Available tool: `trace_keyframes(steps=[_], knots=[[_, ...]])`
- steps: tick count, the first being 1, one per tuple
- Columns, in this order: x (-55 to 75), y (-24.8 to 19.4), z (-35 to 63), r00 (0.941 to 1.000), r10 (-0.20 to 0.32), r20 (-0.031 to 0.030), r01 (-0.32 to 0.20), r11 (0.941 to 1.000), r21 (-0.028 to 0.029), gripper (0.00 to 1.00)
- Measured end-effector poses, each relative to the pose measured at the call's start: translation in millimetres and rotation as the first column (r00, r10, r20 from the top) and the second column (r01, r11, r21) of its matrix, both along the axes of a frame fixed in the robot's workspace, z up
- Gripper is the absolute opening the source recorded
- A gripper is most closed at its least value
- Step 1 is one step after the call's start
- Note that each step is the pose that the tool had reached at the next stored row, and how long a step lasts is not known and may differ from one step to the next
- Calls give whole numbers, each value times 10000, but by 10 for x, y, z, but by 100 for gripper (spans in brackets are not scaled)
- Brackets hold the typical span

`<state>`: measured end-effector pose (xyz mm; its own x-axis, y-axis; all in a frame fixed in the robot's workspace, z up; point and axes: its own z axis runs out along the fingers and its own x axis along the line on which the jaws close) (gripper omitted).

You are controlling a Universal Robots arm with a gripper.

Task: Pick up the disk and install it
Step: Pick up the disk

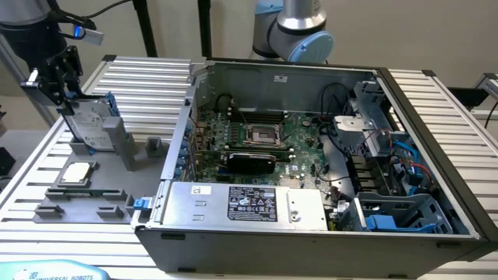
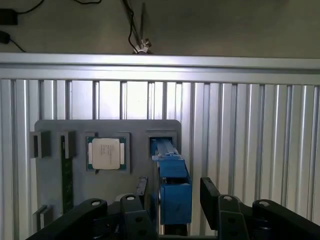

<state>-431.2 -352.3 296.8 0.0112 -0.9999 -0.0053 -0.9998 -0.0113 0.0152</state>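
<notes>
Note the open computer case (image 1: 311, 146) just beside the grey fixture plate (image 1: 116, 175), on the exterior view's right of it. Find the disk (image 1: 88, 123) standing on edge in a slot near one corner of that plate, blue carrier end toward the arm, seemingly not yet lifted. Read the gripper (image 2: 175, 182) as released: poised over the plate, straddling the carrier's upper end, with a gap between each of the fingers (image 2: 209, 192) and the blue plastic. Judge the step in hand as the grasp itself. Centre on the carrier before closing, to land both fingers together and avoid shoving the disk sideways in the slot. Clamp on the flat blue sides rather than on the metal body or the label. Keep the wrist square to the slot to avoid jamming the disk against its walls. Mind the CPU chip (image 2: 106, 153) lying flat on the plate just beside the slot, and leave it alone.
</notes>
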Motion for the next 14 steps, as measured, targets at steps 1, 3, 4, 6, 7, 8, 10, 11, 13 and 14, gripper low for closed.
trace_keyframes(steps=[1, 3, 4, 6, 7, 8, 10, 11, 13, 14], knots=[[-5, 0, -12, 10000, 32, 25, -32, 10000, 1, 54], [-16, 0, -38, 9999, 80, 60, -80, 10000, 1, 54], [-20, -1, -50, 9999, 93, 68, -93, 10000, 0, 54], [-22, -1, -68, 9999, 95, 72, -95, 10000, -3, 54], [-23, 0, -76, 9999, 94, 72, -94, 10000, -3, 54], [-23, 0, -82, 9999, 94, 73, -94, 10000, -3, 54], [-23, 0, -88, 9999, 94, 71, -94, 10000, -4, 54], [-23, 0, -92, 9999, 94, 74, -94, 10000, -4, 54], [-23, 0, -102, 9999, 95, 79, -95, 10000, -3, 54], [-23, 0, -106, 9999, 94, 80, -94, 10000, -3, 54]])
